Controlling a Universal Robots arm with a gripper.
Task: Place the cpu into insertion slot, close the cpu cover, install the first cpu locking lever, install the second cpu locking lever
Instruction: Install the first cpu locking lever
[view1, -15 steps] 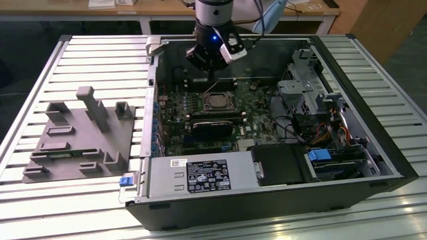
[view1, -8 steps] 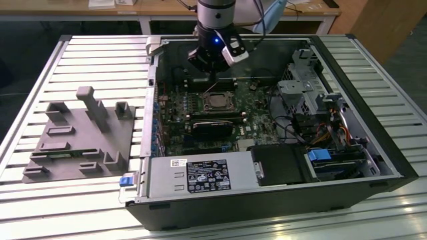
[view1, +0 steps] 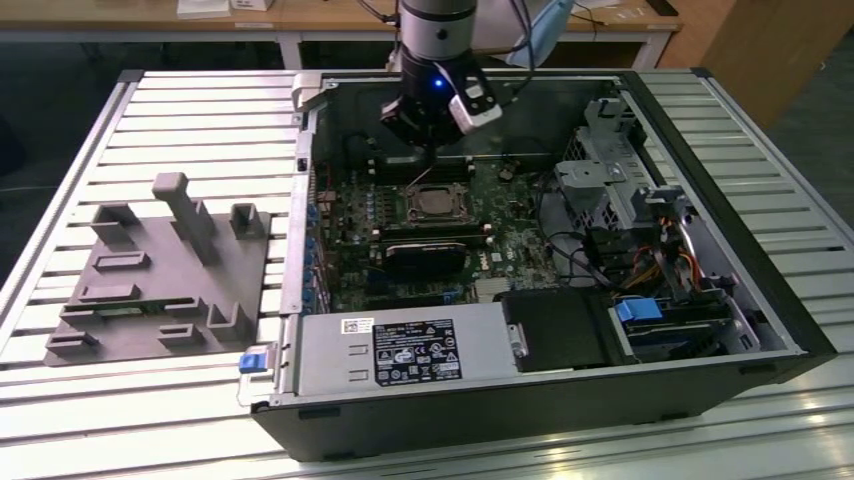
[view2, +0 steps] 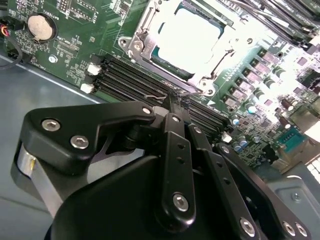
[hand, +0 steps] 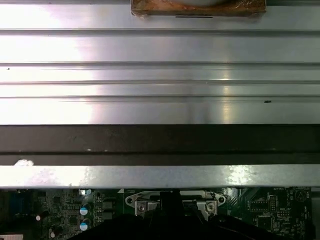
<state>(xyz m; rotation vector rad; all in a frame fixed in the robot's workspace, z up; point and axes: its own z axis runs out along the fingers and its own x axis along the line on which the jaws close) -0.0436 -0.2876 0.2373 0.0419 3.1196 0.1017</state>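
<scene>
One arm is seen reaching down into the opened computer case (view1: 747, 290), which lies on its side on the slatted table (view1: 187, 120). The tool (view2: 172, 100) is held low over the green motherboard (view1: 521, 215), just short of the insertion slot (view1: 437, 203), and its fingers (view2: 172, 132) are drawn together to a narrow point in the second wrist view; nothing is seen gripped between them, so the tool is judged clenched and empty.

Just ahead of the tool tip, the cpu (view2: 187, 35) is found already seated in the slot, its pale face glaring under the light. The cpu cover (view2: 142, 27) is seen lying around the chip as a silvery frame, apparently folded down, though whether it is fully flat cannot be told. A thin wire lever (view2: 192, 93) runs along the near edge of the socket, right at the tool tip; a clenched, pointed tool suits hooking or pushing such a slim bar, which is probably why it is held this way. Whether the tip is touching the lever cannot be told.

Between tool and socket, the black memory slots (view2: 132, 80) are crossed. Well off to the side, a grey fixture block (view1: 160, 265) rests on the table outside the case.
</scene>
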